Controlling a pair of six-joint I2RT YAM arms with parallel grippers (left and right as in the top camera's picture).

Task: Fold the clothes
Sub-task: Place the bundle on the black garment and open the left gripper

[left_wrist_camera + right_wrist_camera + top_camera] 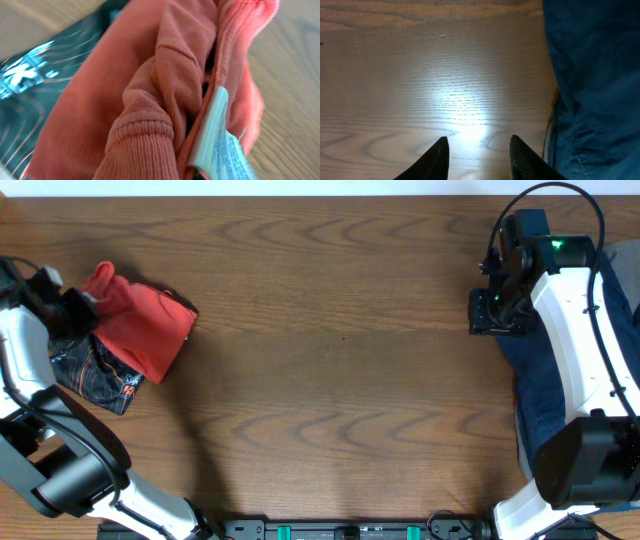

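The clothes, a coral-red T-shirt (145, 330), lie bunched at the table's far left, partly on top of a black printed garment (95, 375). My left gripper (90, 300) is at the shirt's upper left corner, where the cloth rises in a peak. In the left wrist view the red cloth (150, 100) fills the picture, with its ribbed cuff and white neck label (215, 135) right at the camera; the fingers are hidden by the fabric. My right gripper (478, 142) stands open over bare wood at the far right, with nothing between its fingers.
A large navy blue garment (545, 400) lies along the right edge under the right arm, and in the right wrist view the navy garment (595, 75) is just right of the gripper. The black garment (30, 75) shows behind the red cloth. The wooden table (340, 330) spans the middle.
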